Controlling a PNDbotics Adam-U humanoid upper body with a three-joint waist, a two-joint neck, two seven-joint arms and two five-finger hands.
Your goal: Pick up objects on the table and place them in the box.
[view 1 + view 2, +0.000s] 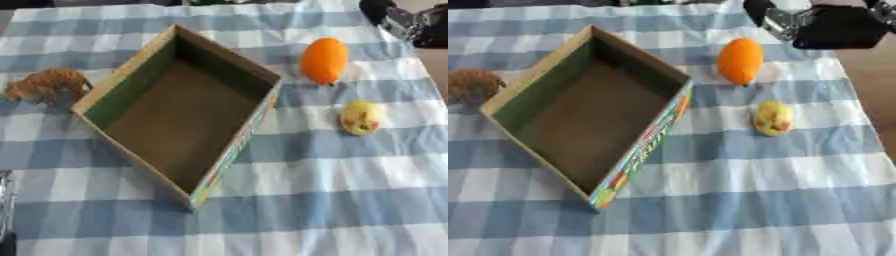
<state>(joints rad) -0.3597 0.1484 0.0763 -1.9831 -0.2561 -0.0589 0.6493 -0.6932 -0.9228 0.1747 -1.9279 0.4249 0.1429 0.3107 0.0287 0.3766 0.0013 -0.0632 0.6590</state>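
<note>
Box (131,82) open, empty, mid-surface, ready to receive. Orange oval object (740,60) and small yellow object (773,118) lie right of it; brown furry object (48,85) left. Right robot hand (833,25) above orange; finger state unclear. Left robot hand barely in view at left edge.

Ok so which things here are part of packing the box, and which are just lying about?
Part of the job:
- box, open and holding nothing
- orange object, right of the box
- small yellow object, nearer than the orange one
- brown furry object, left of the box
- right hand, at the far right corner

Just lying about:
- checked tablecloth
</note>
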